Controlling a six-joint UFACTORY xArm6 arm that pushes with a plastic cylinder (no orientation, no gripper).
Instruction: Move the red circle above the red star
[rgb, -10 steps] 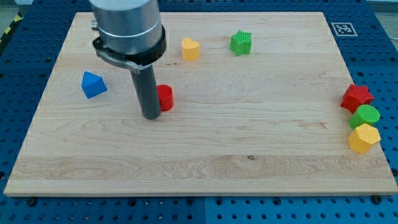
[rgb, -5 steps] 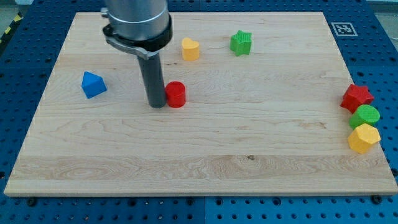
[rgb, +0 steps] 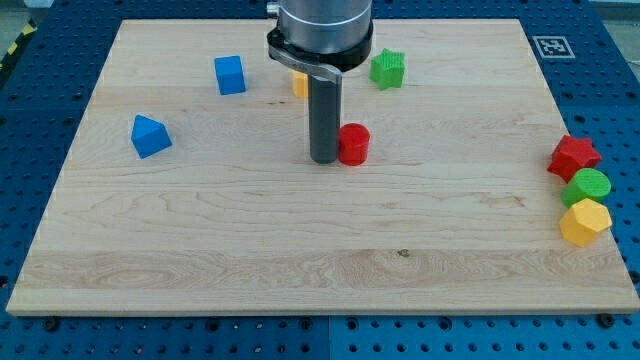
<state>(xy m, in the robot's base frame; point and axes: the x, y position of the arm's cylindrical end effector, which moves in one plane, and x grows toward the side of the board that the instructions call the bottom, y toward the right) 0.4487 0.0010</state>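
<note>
The red circle (rgb: 353, 143) lies near the middle of the wooden board (rgb: 320, 260), a little towards the view's top. My tip (rgb: 323, 159) rests on the board, touching the circle's left side. The red star (rgb: 574, 156) sits at the board's right edge, far to the right of the circle and slightly lower in the view.
A green circle (rgb: 587, 186) and a yellow hexagon (rgb: 585, 221) lie just below the red star. A green star (rgb: 387, 68) sits near the top. A yellow block (rgb: 298, 84) is mostly hidden behind the arm. A blue cube (rgb: 229, 75) and a blue triangular block (rgb: 150, 136) lie at the left.
My tip has moved to the right, pushing the red circle about a sixth of the board's width rightward. The blue cube, hidden before by the arm, now shows.
</note>
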